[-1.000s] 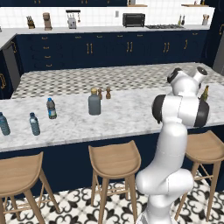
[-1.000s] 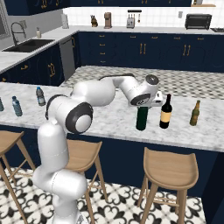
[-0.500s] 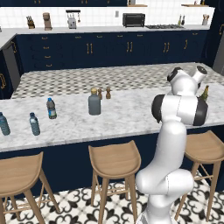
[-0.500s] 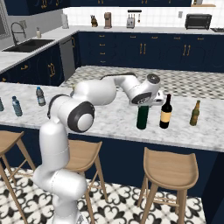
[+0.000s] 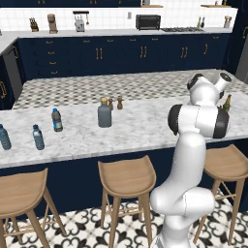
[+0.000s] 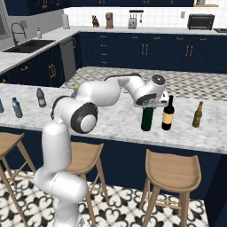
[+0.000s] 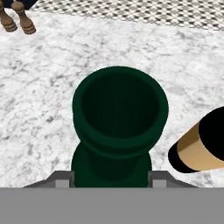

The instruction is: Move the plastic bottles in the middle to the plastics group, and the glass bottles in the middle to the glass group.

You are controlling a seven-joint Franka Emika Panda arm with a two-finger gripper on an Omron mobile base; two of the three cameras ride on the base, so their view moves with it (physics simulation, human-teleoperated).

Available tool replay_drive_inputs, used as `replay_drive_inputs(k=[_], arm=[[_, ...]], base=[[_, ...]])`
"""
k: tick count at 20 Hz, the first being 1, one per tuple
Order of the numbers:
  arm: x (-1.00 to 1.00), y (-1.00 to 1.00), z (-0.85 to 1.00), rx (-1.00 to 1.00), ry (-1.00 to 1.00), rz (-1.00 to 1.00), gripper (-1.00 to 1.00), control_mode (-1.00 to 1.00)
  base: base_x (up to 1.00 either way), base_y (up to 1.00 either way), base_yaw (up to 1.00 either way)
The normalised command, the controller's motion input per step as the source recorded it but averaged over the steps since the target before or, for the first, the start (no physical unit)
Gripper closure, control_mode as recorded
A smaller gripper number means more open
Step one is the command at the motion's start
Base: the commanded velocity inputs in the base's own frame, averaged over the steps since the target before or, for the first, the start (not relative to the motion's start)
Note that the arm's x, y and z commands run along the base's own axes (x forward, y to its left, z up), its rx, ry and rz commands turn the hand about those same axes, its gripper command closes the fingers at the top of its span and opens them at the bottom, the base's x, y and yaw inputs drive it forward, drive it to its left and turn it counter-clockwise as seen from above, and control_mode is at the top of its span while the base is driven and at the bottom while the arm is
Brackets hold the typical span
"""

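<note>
It is a home kitchen: navy cabinets [image 5: 97,55], a white marble island counter [image 5: 140,126], wooden bar stools [image 5: 127,177], a black toaster oven [image 5: 148,22] and a steel sink [image 6: 27,46].

You have the tall dark-green wine bottle [image 6: 146,119] standing upright on the marble counter [image 6: 115,119], just beside the dark wine bottle with the red top and cream label [image 6: 168,113]; from the hand view its open mouth [image 7: 120,107] looks straight up at you. The slim olive-brown bottle with the gold neck [image 6: 197,115] stands a little further along. The squat grey bottle with the tan cap [image 5: 104,113] sits mid-counter, upright. The darker blue-labelled water bottle [image 5: 57,120] stands apart from two alike water bottles [image 5: 38,137] near the counter's end (all upright).
</note>
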Motion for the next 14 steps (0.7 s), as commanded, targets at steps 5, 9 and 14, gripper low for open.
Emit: replay_drive_inputs(k=[5,9,14], arm=[[0.09,0.0,-0.27,0.0,0.0,0.0,1.0,-1.0],[0.09,0.01,-0.53,-0.01,0.0,0.0,1.0,-1.0],[0.05,0.0,-0.34,0.0,0.0,0.0,1.0,-1.0]], base=[[0.0,0.0,0.0],[0.0,0.0,0.0],[0.0,0.0,0.0]])
